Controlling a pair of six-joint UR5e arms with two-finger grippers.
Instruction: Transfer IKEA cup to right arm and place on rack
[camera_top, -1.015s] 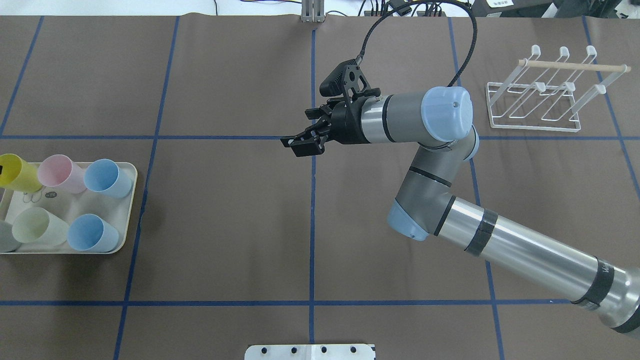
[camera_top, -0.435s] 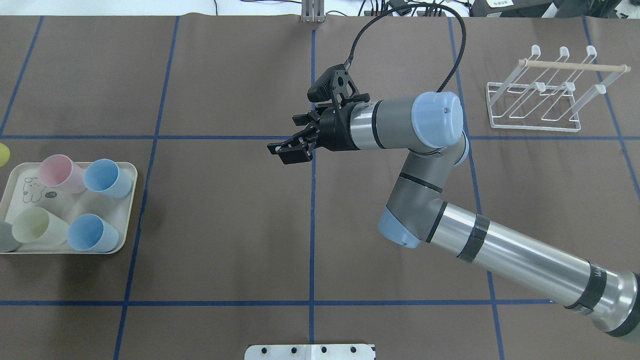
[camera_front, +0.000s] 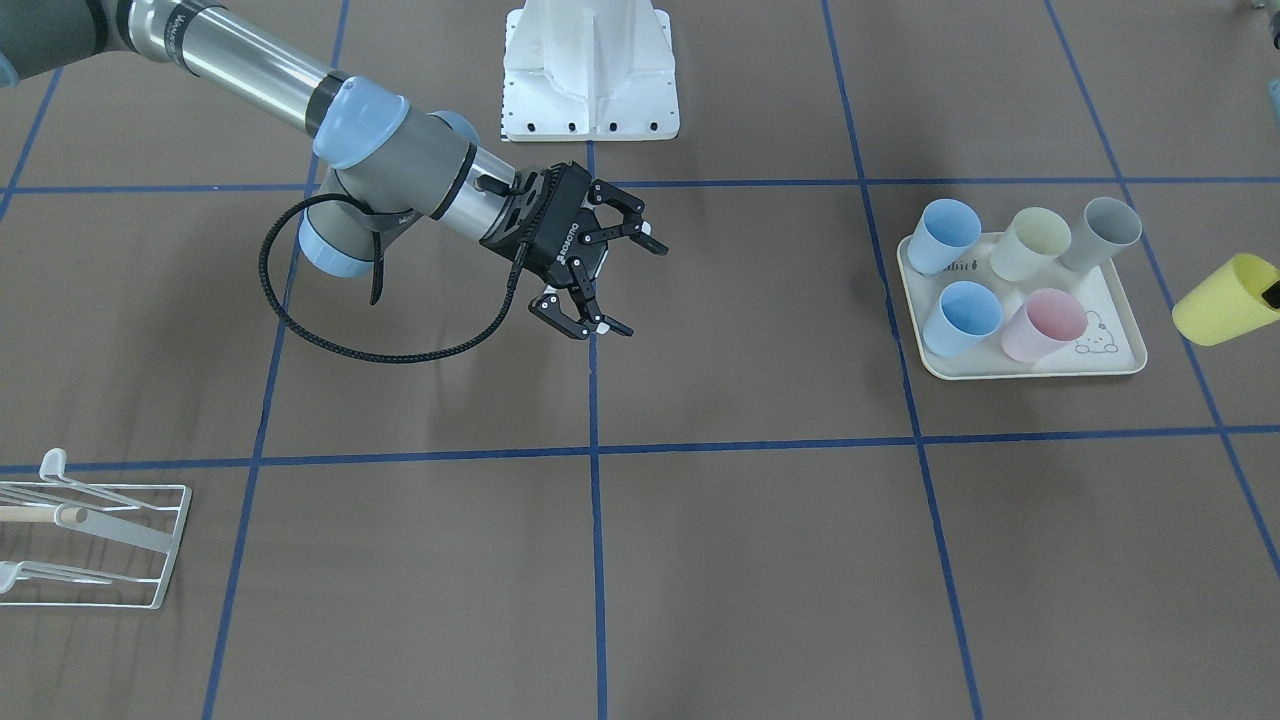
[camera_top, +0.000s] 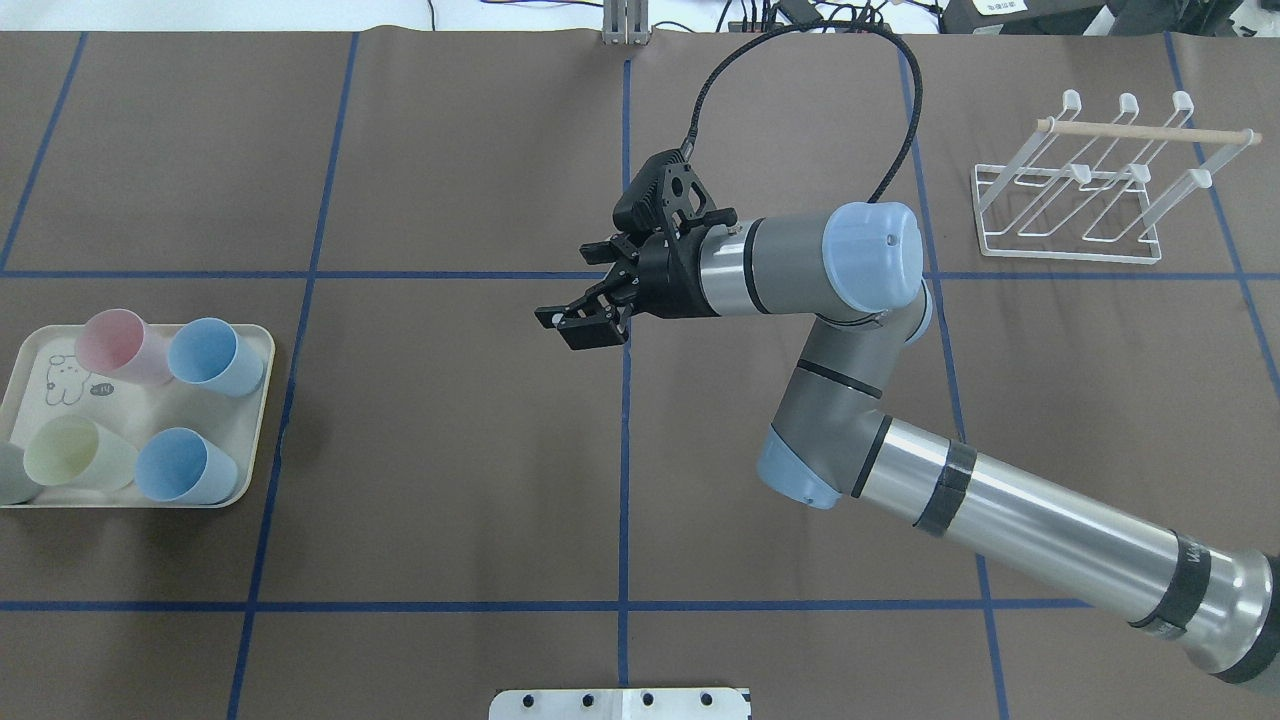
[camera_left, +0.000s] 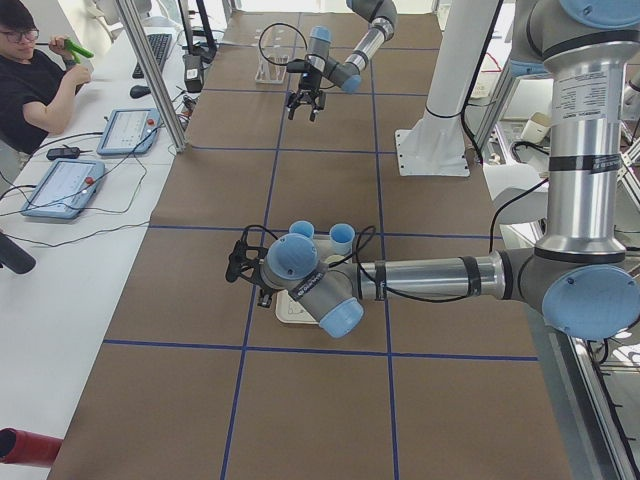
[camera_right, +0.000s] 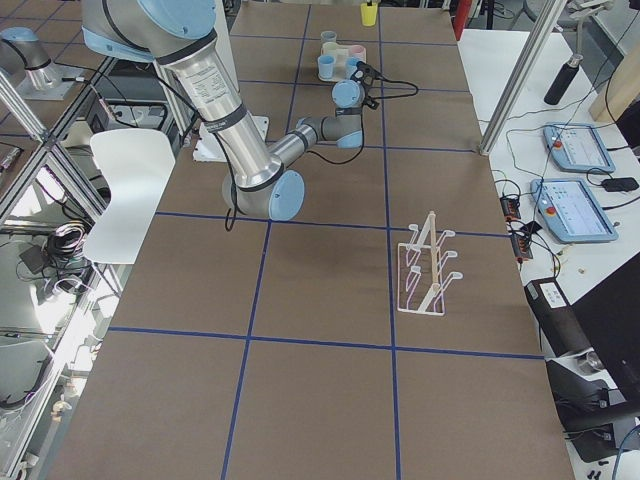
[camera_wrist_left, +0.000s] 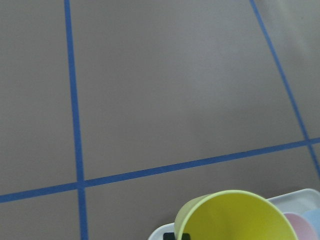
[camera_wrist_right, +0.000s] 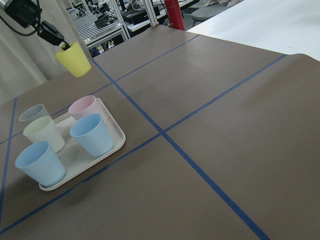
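left gripper (camera_wrist_right: 63, 46) clasped the yellow cup (camera_wrist_right: 75, 60) by its rim, aloft just past the end of the tray (camera_front: 1115, 305). right gripper (camera_front: 628, 285) hung spread wide over open brown table (camera_front: 750, 560), the rack (camera_top: 1080, 190) well apart.

right arm (camera_top: 1000, 520): silver tube, grey links, light-blue caps, black bands | right gripper (camera_front: 640, 290): black, white lettering | cable (camera_front: 400, 359): black, ribbed

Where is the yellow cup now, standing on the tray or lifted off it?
Lifted off. The yellow cup hangs tilted in the air beyond the tray, gripped at its rim.
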